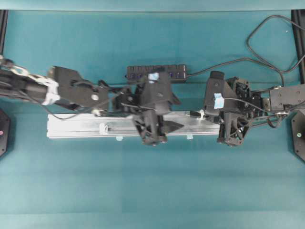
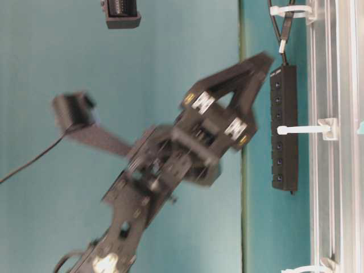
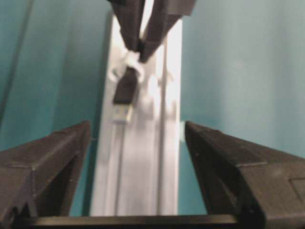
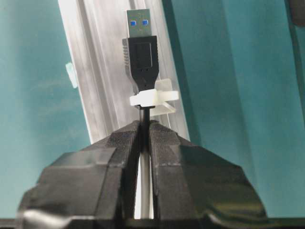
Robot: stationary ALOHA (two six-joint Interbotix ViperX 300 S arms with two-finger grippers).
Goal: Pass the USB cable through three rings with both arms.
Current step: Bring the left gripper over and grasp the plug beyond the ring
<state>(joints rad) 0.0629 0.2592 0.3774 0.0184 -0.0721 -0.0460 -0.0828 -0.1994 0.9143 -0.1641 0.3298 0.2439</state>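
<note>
The USB cable's black plug (image 4: 141,47) with its metal tip sticks out past a white ring (image 4: 150,98) on the silver rail. My right gripper (image 4: 145,125) is shut on the thin cord just behind that ring. In the left wrist view the plug (image 3: 125,90) lies ahead on the rail, clear of my left gripper (image 3: 136,131), which is open wide and holds nothing. From overhead, the left gripper (image 1: 172,112) faces the plug (image 1: 194,113) and the right gripper (image 1: 212,113). A second ring (image 1: 102,128) stands at the rail's left part. All three rings (image 2: 304,129) show in the table-level view.
The long aluminium rail (image 1: 76,128) runs across the table's middle. A black multi-port hub (image 1: 157,72) lies behind it, its cord looping to the far right. My left arm (image 2: 170,159) appears blurred in the table-level view.
</note>
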